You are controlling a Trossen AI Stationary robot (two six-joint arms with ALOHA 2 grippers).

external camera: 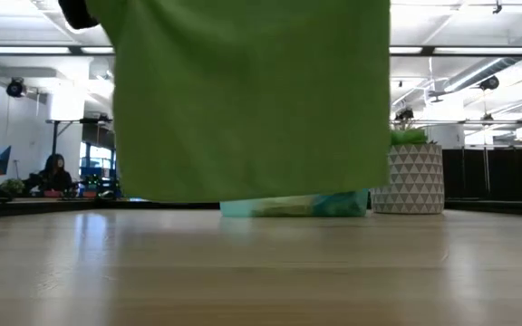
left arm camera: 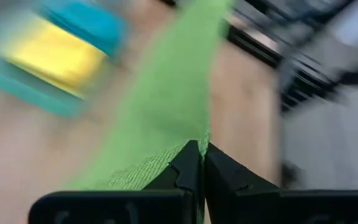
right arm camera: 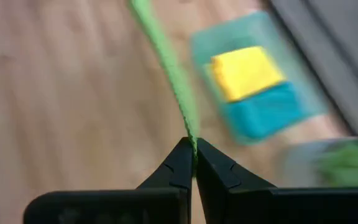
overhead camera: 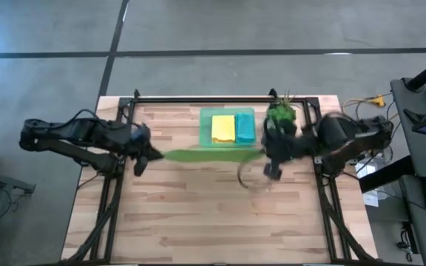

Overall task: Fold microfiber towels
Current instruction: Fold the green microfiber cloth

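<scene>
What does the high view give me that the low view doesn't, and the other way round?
Only the high view shows both arms: the left end effector and right end effector each shut on an end of the lime green towel, stretched between them, plus the folded yellow towel and teal-blue towel side by side in the green tray. Only the low view shows the towel hanging as a broad sheet, its lower edge clear of the table, and a person in the room behind. Both show the towel, tray and potted plant.
</scene>
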